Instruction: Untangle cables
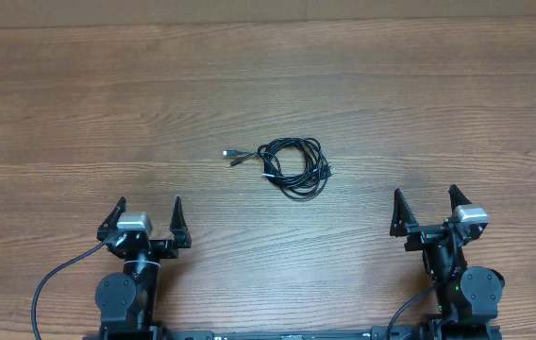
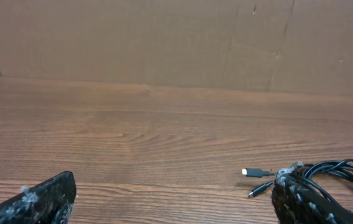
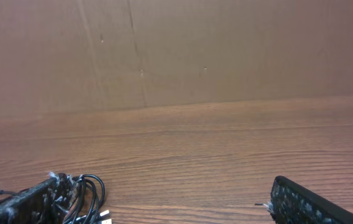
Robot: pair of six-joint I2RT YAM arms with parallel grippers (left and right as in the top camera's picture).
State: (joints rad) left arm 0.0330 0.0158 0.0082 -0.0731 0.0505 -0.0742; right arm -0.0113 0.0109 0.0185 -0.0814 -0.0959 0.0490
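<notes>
Surface: a brown wood-grain table [image 1: 155, 94], with a cardboard wall [image 2: 164, 37] behind it.
Cables [image 1: 293, 167]: one loose black coil lying mid-table, ahead of me, between my two arms and touching neither.
Plug ends [image 1: 231, 155]: two stick out of the coil's left side.
My left gripper [image 1: 148, 202]: fingers spread wide, holding nothing.
My right gripper [image 1: 426, 191]: fingers spread wide, holding nothing.

left arm [image 1: 126, 285] near desk's front edge, toward left corner; jaws spread wide, empty, pointing at far edge. right arm [image 1: 468, 283] near front edge, toward right corner; jaws equally wide, empty.
</notes>
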